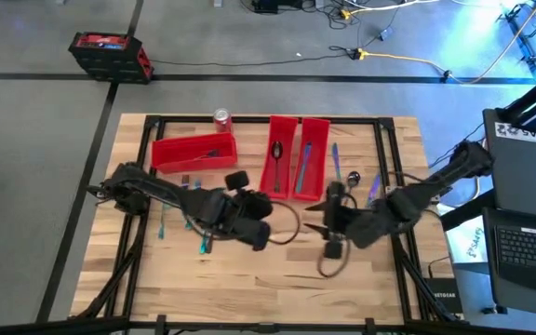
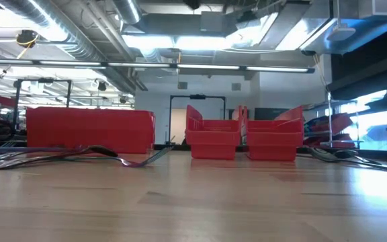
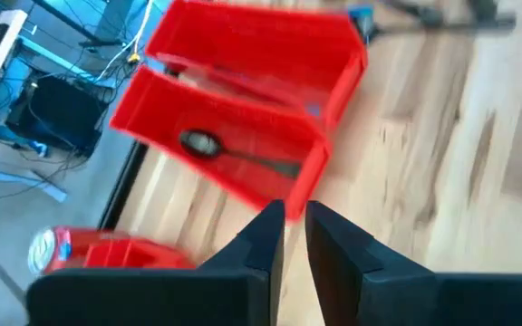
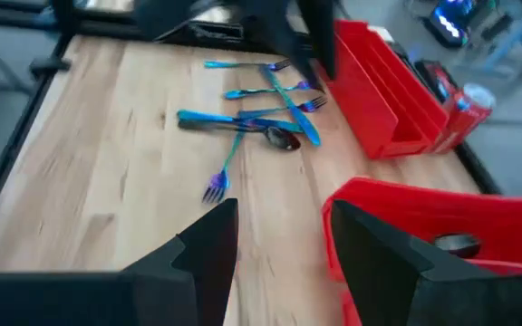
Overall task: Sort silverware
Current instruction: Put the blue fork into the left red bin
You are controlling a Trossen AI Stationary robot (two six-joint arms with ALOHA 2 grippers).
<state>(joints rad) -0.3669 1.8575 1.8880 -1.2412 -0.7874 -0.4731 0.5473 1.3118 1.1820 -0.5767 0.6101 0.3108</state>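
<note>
The iridescent blue silverware lies in two groups. One pile (image 1: 186,200) (image 4: 261,118) lies under my left arm, with a loose fork (image 4: 217,186) nearer the middle. A few pieces (image 1: 354,179) lie right of the red bins. A dark spoon (image 1: 277,154) (image 3: 202,142) lies in the left upright bin (image 1: 279,169), and a blue piece (image 1: 307,163) in the right one (image 1: 313,169). My left gripper (image 1: 263,207) (image 3: 294,226) hovers left of those bins, fingers a narrow gap apart, holding nothing. My right gripper (image 1: 314,223) (image 4: 279,240) hovers near their near ends, partly open and empty.
A third red bin (image 1: 194,152) lies slanted at the far left, with a red soda can (image 1: 221,117) behind it. The low view shows all three bins (image 2: 213,138) and silverware at both sides (image 2: 79,154). Bare wood runs along the near edge (image 1: 249,288).
</note>
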